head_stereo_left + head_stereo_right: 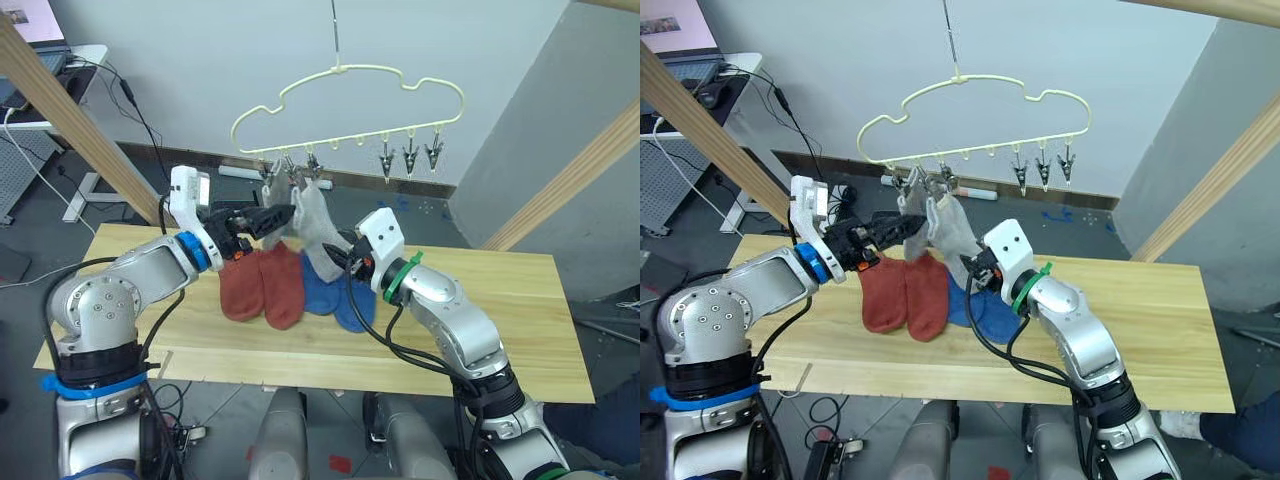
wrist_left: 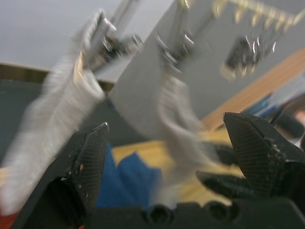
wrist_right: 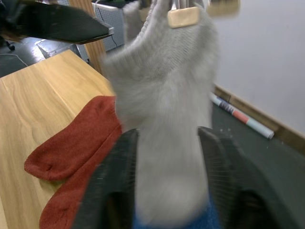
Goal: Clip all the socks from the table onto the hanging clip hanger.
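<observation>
Under the clip hanger (image 1: 350, 110), at its left-hand clips, we see two light grey socks (image 1: 312, 228) hanging above the table (image 1: 500, 320), while the two rust-red socks (image 1: 262, 285) and the two blue socks (image 1: 335, 295) lie side by side on the wood below. Our left gripper (image 1: 283, 217) sits just beside the hung grey socks with its fingers spread apart and nothing between them. Our right gripper (image 3: 167, 167) has its two fingers on either side of the lower part of one grey sock, opening around it.
</observation>
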You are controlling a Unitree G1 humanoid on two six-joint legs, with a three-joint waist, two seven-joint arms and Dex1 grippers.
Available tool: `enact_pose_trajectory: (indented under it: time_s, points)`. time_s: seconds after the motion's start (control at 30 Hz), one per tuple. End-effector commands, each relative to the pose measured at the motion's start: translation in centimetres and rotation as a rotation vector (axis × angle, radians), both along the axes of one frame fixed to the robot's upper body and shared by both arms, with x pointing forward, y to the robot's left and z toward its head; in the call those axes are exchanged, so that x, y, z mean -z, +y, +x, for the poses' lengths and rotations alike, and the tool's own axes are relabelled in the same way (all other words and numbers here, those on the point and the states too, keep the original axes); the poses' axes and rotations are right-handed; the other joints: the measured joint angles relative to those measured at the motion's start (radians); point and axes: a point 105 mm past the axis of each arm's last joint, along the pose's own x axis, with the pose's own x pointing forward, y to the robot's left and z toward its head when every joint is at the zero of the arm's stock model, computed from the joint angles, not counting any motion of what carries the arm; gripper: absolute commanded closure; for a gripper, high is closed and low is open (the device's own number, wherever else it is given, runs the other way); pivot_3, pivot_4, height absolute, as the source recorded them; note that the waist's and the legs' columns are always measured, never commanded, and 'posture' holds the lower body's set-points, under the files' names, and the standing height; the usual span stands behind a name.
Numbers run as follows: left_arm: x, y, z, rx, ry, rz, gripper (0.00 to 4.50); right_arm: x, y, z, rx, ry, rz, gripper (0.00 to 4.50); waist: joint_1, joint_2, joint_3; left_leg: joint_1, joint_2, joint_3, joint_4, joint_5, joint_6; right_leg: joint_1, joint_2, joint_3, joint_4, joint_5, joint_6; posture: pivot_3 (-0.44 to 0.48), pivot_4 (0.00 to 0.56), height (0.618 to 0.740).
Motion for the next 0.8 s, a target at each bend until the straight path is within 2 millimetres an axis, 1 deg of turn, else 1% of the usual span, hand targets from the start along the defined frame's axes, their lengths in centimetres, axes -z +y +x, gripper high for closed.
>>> enact_pose_trajectory:
  time_s: [0.03,0.07,0.1,0.17,0.23,0.3,0.37,0.43,0.47,0.5,0.57,0.67,0.8]
  points:
    - [0.5,0.8,0.2,-0.105,-0.029,0.068,0.23,0.0,-1.3,-0.3,0.032,-0.001,0.013,1.3,0.004,0.0,0.0,0.0,0.0,0.0,0.0,0.0,0.0,0.0,0.0,0.0,0.0,0.0,0.0,0.254,0.288,0.74]
    - [0.7,1.0,0.1,-0.12,-0.043,0.081,0.23,0.2,-1.7,-0.4,0.038,0.001,0.01,0.91,0.008,0.0,0.0,0.0,0.0,0.0,0.0,0.0,0.0,0.0,0.0,0.0,-0.001,0.0,0.0,0.253,0.288,0.74]
    - [0.9,0.9,-0.2,-0.112,-0.061,0.095,0.23,0.2,-2.1,-0.5,0.043,0.004,0.01,0.63,0.01,0.0,0.0,0.0,-0.001,0.0,0.0,0.0,0.0,0.0,0.0,0.0,-0.001,0.0,0.0,0.253,0.288,0.74]
    - [0.9,0.2,-0.9,-0.052,-0.091,0.084,0.23,0.3,-2.8,-0.6,0.057,0.002,0.012,0.63,0.017,0.0,0.0,-0.001,0.0,0.0,0.0,0.0,0.0,0.0,0.0,0.0,-0.002,0.0,0.0,0.253,0.288,0.74]
    - [0.6,-0.2,-1.2,-0.009,-0.088,0.0,0.23,0.1,-3.5,-0.6,0.078,-0.006,0.018,0.63,0.021,0.0,0.0,-0.001,0.0,0.0,-0.001,0.0,0.0,0.0,0.0,0.0,-0.003,0.0,0.0,0.253,0.288,0.74]
    - [0.4,-0.4,-1.1,-0.023,-0.161,0.041,0.23,-0.5,-4.4,-0.6,0.107,-0.019,0.033,0.63,0.021,0.0,0.0,-0.001,0.001,0.0,-0.001,0.0,0.0,0.0,0.0,0.0,-0.004,0.0,0.0,0.252,0.288,0.74]
    - [-0.5,-2.1,-1.4,0.016,-0.282,0.083,0.23,-1.8,-5.5,-0.6,0.129,-0.05,0.063,0.63,0.022,0.0,0.0,-0.001,0.001,0.0,-0.001,0.0,0.0,0.0,0.0,0.0,-0.004,0.0,0.0,0.249,0.289,0.74]
    - [-1.5,-3.5,-1.7,0.049,-0.386,0.07,0.23,-3.0,-6.0,-1.0,0.121,-0.08,0.086,0.63,0.024,0.0,0.0,-0.001,0.0,0.0,-0.001,0.0,0.0,0.0,0.0,0.0,-0.005,0.0,0.0,0.245,0.29,0.74]
    - [-1.8,-3.8,-1.7,0.05,-0.415,0.06,0.61,-3.4,-6.1,-1.2,0.113,-0.087,0.094,0.59,0.026,0.0,0.0,-0.001,0.0,0.001,-0.001,0.0,0.0,0.001,0.0,0.0,-0.006,0.0,0.0,0.239,0.289,0.74]
    - [-2.1,-4.2,-1.4,0.042,-0.442,0.061,0.76,-3.8,-6.2,-1.3,0.104,-0.095,0.102,0.59,0.027,0.0,0.0,-0.001,-0.001,0.001,-0.001,0.0,0.0,0.001,0.0,0.001,-0.007,0.0,0.0,0.234,0.289,0.74]
    - [-2.2,-5.2,-0.7,0.029,-0.496,0.097,1.35,-4.6,-6.4,-1.7,0.08,-0.114,0.118,0.59,0.026,0.0,0.0,-0.001,-0.001,0.001,-0.001,0.0,0.001,0.001,0.0,0.001,-0.007,0.0,0.0,0.227,0.289,0.74]
    - [-2.5,-6.4,0.1,0.012,-0.548,0.103,1.35,-5.3,-6.3,-2.0,0.045,-0.134,0.132,0.59,0.023,0.0,0.0,-0.001,0.0,0.001,-0.001,0.0,0.001,0.001,0.001,0.001,-0.006,0.0,0.0,0.209,0.287,0.74]
    - [-2.2,-7.5,1.1,-0.017,-0.583,0.116,1.35,-6.4,-5.9,-2.5,-0.008,-0.152,0.158,0.59,0.021,0.0,0.0,-0.002,-0.001,0.002,-0.001,0.0,0.002,0.001,0.003,0.001,-0.006,0.0,0.0,0.193,0.287,0.74]
